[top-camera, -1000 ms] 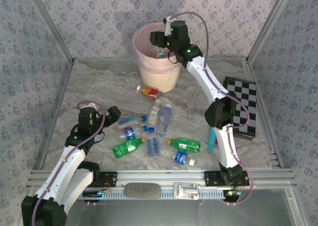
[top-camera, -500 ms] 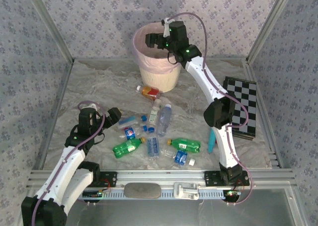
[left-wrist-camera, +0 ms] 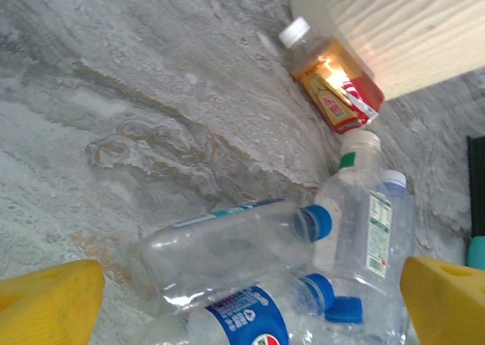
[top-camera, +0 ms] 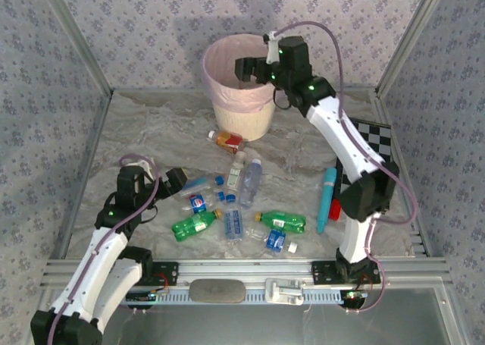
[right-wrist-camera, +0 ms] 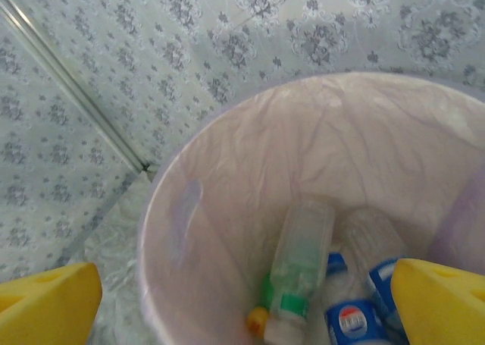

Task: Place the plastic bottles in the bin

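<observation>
Above the bin [top-camera: 241,121], at the far side of the table [top-camera: 151,133], my right gripper [top-camera: 248,69] hangs with its jaws spread wide and nothing between them. In my right wrist view the two yellow fingers [right-wrist-camera: 47,299] stand at the lower corners, and the pink bag that lines the bin is below them. At the bottom of the bin lie some bottles: a clear bottle with a green label [right-wrist-camera: 301,258] and, touching it, a blue-labelled bottle [right-wrist-camera: 355,316].

My left gripper [top-camera: 176,180] is low over the table — also wide open and empty — just beside the left edge of the heap of plastic bottles [top-camera: 235,208]. Between its fingers, in the left wrist view, a clear bottle with a blue cap [left-wrist-camera: 227,243] lies on its side. Farther off, a bottle with an orange-red label [left-wrist-camera: 333,87] lies just beside the foot of the bin. In the heap I see a green bottle [top-camera: 194,224] on the left and a second green bottle [top-camera: 282,221] on the right. A turquoise stick [top-camera: 326,197] lies near the chequered board [top-camera: 377,136].
</observation>
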Robot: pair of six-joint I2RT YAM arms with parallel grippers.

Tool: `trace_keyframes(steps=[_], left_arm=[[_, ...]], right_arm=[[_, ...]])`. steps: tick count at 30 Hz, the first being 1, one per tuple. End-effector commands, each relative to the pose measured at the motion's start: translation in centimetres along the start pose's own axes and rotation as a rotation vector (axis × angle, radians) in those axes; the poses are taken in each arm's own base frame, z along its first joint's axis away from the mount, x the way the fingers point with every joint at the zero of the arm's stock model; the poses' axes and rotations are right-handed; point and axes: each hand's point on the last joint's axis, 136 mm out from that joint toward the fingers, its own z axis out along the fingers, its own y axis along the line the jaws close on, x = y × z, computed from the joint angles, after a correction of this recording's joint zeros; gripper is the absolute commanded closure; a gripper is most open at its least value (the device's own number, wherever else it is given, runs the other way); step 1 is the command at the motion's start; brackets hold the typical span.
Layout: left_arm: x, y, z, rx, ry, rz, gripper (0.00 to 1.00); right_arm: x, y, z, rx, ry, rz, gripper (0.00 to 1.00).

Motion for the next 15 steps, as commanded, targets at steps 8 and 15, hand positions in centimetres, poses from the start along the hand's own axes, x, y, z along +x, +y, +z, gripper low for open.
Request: trace_keyframes(steps=[8,15], left_arm=[[4.3,-3.3,-2.1,0.109,0.171,0.172,0.02],[7.5,-3.6,-1.8,0.087,0.269,0.264,0.04]], right_arm=[[7.8,-1.4,-6.0,0.025,0.067,0.082,0.0],[14.2,-4.3,-8.0,0.127,0.158,0.173,0.0]])
